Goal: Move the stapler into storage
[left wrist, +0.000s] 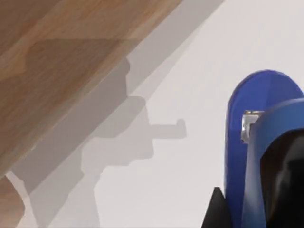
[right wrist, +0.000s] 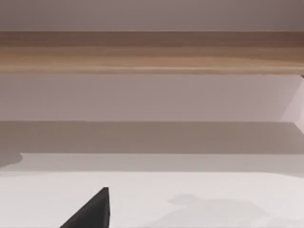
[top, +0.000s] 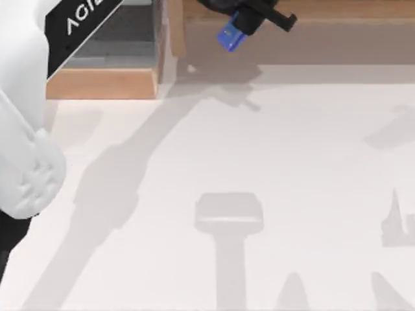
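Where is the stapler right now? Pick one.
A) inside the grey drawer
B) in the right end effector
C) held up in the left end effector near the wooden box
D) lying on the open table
C: the blue stapler hangs in the left end effector, off the table, beside the storage.

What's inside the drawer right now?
The drawer shows a grey floor with nothing visible lying on it, but the left arm covers much of it. The stapler is not in there; the left claw holds it up to the drawer's right.
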`<control>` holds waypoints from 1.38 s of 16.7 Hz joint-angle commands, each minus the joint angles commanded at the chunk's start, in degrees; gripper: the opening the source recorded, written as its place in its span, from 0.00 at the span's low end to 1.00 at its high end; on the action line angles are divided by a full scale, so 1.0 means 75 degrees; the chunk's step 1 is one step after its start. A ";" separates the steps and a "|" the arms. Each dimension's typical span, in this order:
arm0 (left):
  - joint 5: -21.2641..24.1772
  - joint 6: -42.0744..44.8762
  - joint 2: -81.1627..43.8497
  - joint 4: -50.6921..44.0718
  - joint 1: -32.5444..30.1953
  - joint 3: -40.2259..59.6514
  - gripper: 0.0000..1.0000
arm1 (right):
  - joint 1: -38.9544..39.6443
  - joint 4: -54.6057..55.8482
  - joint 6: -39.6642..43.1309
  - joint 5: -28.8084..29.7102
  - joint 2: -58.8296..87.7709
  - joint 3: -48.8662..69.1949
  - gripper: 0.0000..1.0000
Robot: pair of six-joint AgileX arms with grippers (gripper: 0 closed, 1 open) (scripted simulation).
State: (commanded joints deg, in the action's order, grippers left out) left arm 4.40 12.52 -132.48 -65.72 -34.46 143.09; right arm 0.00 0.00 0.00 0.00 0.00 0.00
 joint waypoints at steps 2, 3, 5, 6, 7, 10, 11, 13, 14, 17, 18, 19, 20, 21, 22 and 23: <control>0.0133 0.0582 0.0837 -0.0105 0.0558 -0.0002 0.00 | 0.0000 0.0000 0.0000 0.0000 0.0000 0.0000 1.00; 0.0177 0.0855 0.1189 -0.0157 0.0905 -0.0066 0.00 | 0.0000 0.0000 0.0000 0.0000 0.0000 0.0000 1.00; 0.0215 0.1347 0.1706 -0.0231 0.1734 -0.0319 0.00 | 0.0000 0.0000 0.0000 0.0000 0.0000 0.0000 1.00; 0.0211 0.1561 0.1863 -0.0251 0.2204 -0.0503 0.00 | 0.0000 0.0000 0.0000 0.0000 0.0000 0.0000 1.00; 0.0195 0.1749 0.1959 -0.0256 0.2697 -0.0721 0.00 | 0.0000 0.0000 0.0000 0.0000 0.0000 0.0000 1.00; 0.0096 0.2131 0.1932 -0.0157 0.4211 -0.1490 0.00 | 0.0000 0.0000 0.0000 0.0000 0.0000 0.0000 1.00; 0.0053 0.2191 0.1842 -0.0082 0.4700 -0.1751 0.00 | 0.0000 0.0000 0.0000 0.0000 0.0000 0.0000 1.00; -0.0031 0.2206 0.1573 0.0126 0.5611 -0.2248 0.00 | 0.0000 0.0000 0.0000 0.0000 0.0000 0.0000 1.00; -0.0067 0.2159 0.1389 0.0259 0.6010 -0.2481 0.00 | 0.0000 0.0000 0.0000 0.0000 0.0000 0.0000 1.00; -0.0118 0.1862 0.0657 0.0754 0.6879 -0.3080 0.00 | 0.0000 0.0000 0.0000 0.0000 0.0000 0.0000 1.00; -0.0117 0.1729 0.0387 0.0919 0.7048 -0.3246 0.00 | 0.0000 0.0000 0.0000 0.0000 0.0000 0.0000 1.00; -0.0110 0.1593 0.0136 0.1055 0.7163 -0.3406 0.00 | 0.0000 0.0000 0.0000 0.0000 0.0000 0.0000 1.00; -0.0102 0.1463 -0.0075 0.1138 0.7232 -0.3565 0.00 | 0.0000 0.0000 0.0000 0.0000 0.0000 0.0000 1.00; -0.0097 0.1352 -0.0226 0.1158 0.7266 -0.3721 0.00 | 0.0000 0.0000 0.0000 0.0000 0.0000 0.0000 1.00; -0.0098 0.1272 -0.0312 0.1129 0.7283 -0.3852 0.00 | 0.0000 0.0000 0.0000 0.0000 0.0000 0.0000 1.00; -0.0102 0.1231 -0.0340 0.1092 0.7293 -0.3923 0.00 | 0.0000 0.0000 0.0000 0.0000 0.0000 0.0000 1.00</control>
State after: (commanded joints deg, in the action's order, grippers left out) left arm 3.64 21.75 -135.03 -57.54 20.24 113.67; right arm 0.00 0.00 0.00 0.00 0.00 0.00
